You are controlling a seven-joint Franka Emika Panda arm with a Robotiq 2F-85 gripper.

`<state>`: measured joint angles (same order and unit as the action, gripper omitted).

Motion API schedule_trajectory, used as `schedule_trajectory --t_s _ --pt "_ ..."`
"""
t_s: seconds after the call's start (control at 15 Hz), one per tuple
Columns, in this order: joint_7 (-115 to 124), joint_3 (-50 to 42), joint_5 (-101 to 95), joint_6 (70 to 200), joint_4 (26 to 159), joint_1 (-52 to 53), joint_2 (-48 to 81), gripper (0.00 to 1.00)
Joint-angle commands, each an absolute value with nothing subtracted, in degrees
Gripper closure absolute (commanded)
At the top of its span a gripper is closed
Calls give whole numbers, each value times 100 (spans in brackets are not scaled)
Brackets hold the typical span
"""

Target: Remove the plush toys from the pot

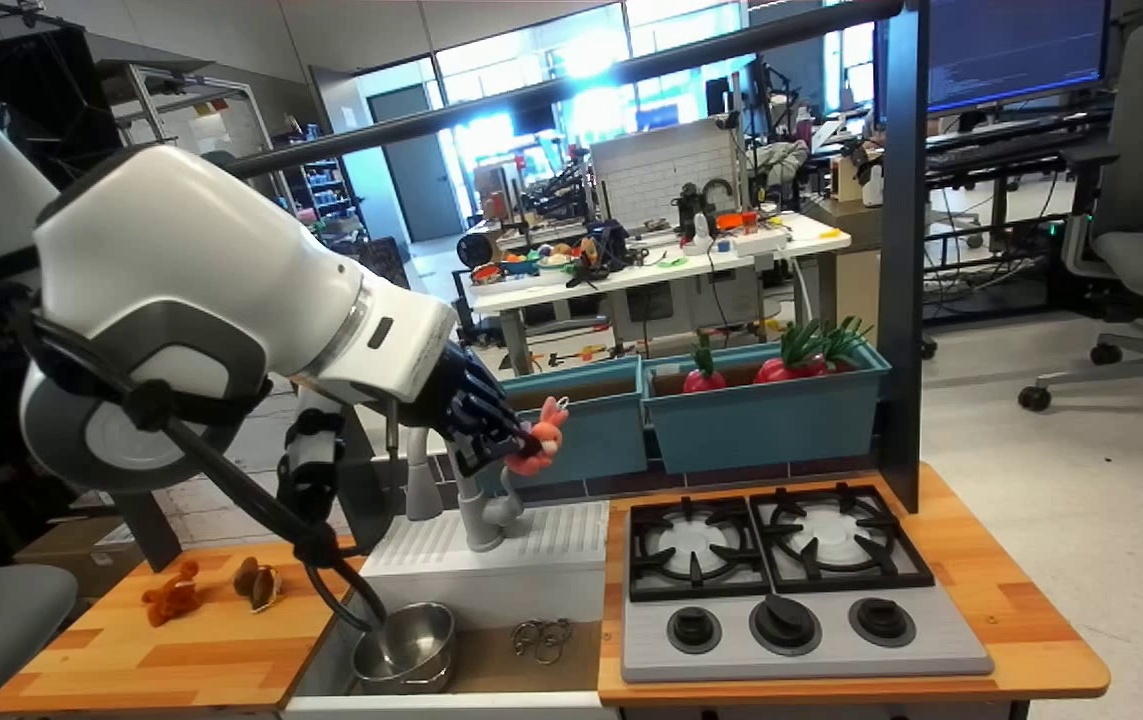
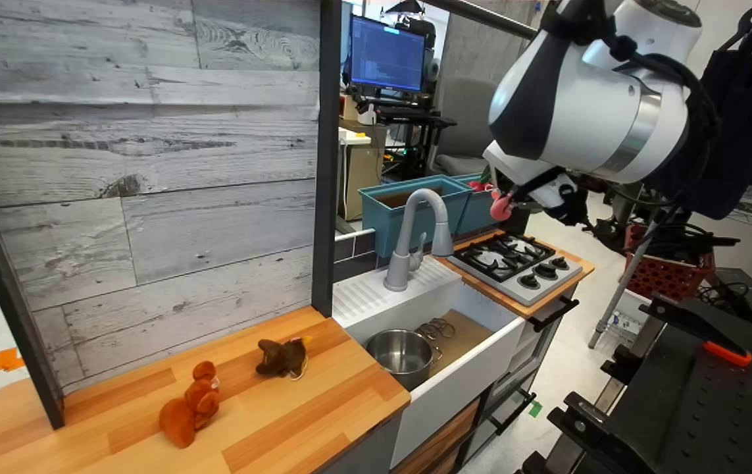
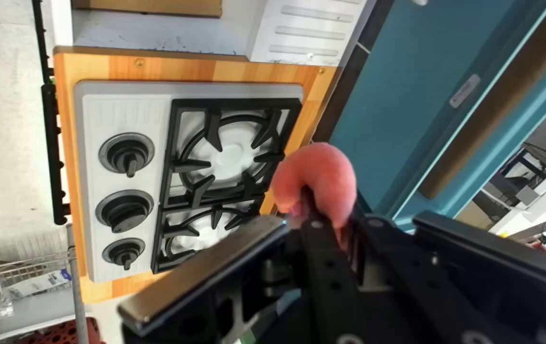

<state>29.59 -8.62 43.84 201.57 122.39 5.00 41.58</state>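
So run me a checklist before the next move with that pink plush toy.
1. Pink plush toy between the jaws: ok, they are shut on it.
2. Same toy set down: not ok, held in the air.
3. Pot free of toys: ok, none shows inside.
4. Orange toy and brown toy on the wooden counter: ok, both are there.
5. Grip firm against slipping: cannot tell.

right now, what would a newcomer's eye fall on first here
Probably the white robot arm, its gripper holding a coral-pink plush toy aloft near the teal planters. Next come a rust-orange toy and a dark brown toy on the wooden counter. The shiny silver pot stands in the sink beside it.
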Motion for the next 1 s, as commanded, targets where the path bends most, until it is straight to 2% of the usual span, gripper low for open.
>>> schedule_trajectory --t_s 0.0,0.4,0.47,0.67,0.93 --pt "3180 -999 4851 20733 11879 798 4504 98" --pt "3496 -1490 5713 20756 11746 1132 4839 98" --pt "3311 -973 5774 20607 11543 670 4812 98" --pt "3843 -363 5020 19566 10892 214 5121 98" --pt "3949 707 4502 18620 9701 -958 5816 98"
